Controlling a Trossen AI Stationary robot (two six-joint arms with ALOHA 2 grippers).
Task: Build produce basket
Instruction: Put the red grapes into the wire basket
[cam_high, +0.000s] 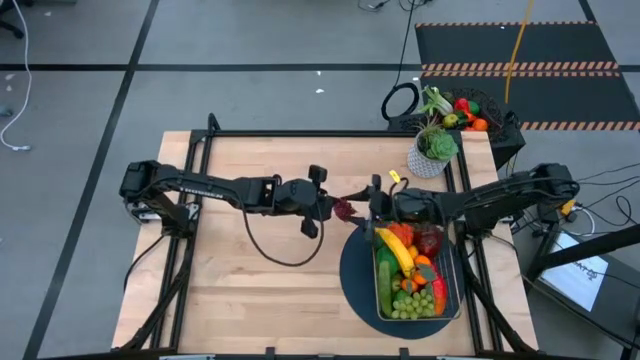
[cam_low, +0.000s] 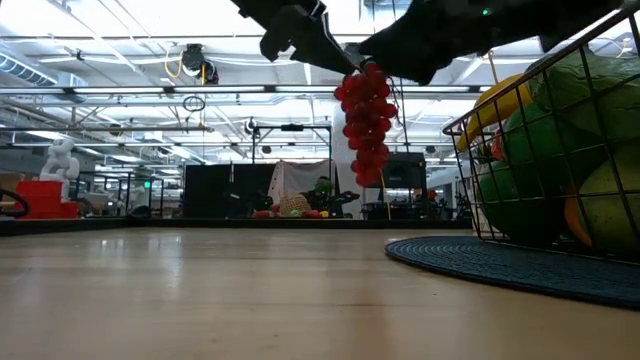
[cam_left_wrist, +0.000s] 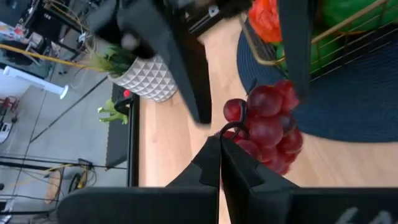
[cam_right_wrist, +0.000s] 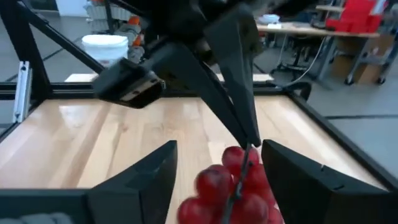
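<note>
A bunch of dark red grapes (cam_low: 367, 125) hangs in the air just left of the basket. My left gripper (cam_high: 333, 207) reaches in from the table's left and is shut on the grapes (cam_high: 345, 210). My right gripper (cam_right_wrist: 219, 146) is open at the basket's far left corner; its two fingers stand on either side of the bunch (cam_right_wrist: 227, 186) without touching it. The wire basket (cam_high: 375, 280) sits on a dark round mat (cam_high: 352, 275) and holds a banana, an apple, a cucumber, green grapes and other produce. My left gripper pinches the thin dark stem (cam_left_wrist: 228, 129) at the top of the bunch between its two shut fingertips (cam_left_wrist: 211, 155). The fingers come from the table's left, slanting down. The bunch hangs straight below them, clear of the table.
A potted plant in a white pot (cam_high: 435, 150) stands at the table's far right corner. A black bin with more produce (cam_high: 465, 110) is behind it, off the table. Bare wooden tabletop (cam_high: 260, 290) lies left of the mat.
</note>
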